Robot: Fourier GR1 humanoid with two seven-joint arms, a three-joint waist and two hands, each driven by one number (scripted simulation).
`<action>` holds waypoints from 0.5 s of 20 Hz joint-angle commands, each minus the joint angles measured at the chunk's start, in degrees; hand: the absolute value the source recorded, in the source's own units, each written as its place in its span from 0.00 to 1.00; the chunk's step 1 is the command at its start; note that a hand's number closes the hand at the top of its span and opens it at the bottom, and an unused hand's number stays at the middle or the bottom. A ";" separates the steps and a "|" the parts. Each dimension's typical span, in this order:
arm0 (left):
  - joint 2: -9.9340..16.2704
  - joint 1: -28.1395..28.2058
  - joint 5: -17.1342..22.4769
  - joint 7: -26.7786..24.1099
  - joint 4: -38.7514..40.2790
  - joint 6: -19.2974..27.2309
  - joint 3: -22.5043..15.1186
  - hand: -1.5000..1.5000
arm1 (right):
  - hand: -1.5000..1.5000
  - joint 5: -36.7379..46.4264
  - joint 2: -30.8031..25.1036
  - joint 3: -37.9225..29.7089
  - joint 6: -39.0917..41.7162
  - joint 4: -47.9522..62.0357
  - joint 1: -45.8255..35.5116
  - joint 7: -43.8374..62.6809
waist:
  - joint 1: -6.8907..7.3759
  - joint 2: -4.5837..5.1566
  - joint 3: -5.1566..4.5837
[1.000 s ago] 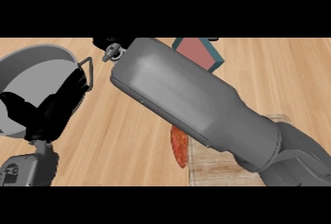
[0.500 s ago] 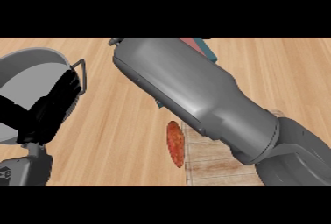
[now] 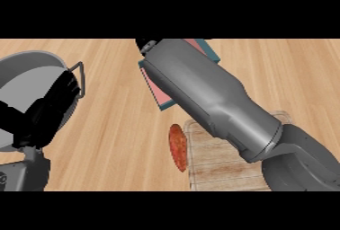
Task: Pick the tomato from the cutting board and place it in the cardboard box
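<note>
One sweet potato lies at the cutting board's [image 3: 222,168] left edge.

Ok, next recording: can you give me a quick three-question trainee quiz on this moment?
1. True or false: the tomato lies at the left edge of the cutting board.
2. What crosses above the board? A) the right forearm B) a ladle C) a towel
3. Fill in: the grey pan sits at the view's ____ side.
Key: 1 false; 2 A; 3 left.
</note>
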 commanded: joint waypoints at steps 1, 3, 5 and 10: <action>0.18 -0.32 0.32 1.78 -2.09 0.48 -0.03 0.50 | 1.00 -1.49 0.37 0.74 -9.00 1.76 5.74 1.25 | -0.40 -0.12 0.10; 0.10 -0.75 0.14 0.71 0.12 -0.12 -0.17 0.50 | 1.00 -5.23 0.37 0.56 -7.87 1.26 7.40 1.90 | 1.18 0.38 0.02; -0.02 0.66 0.00 -1.25 0.64 -0.46 0.26 0.50 | 1.00 -8.97 0.37 -3.03 -4.28 3.33 7.28 0.80 | -0.01 0.10 0.05; -0.16 1.60 0.47 0.27 -1.97 -0.52 -0.25 0.50 | 0.00 -11.62 0.38 -1.92 -9.89 4.06 12.76 -1.55 | 0.03 -0.13 0.13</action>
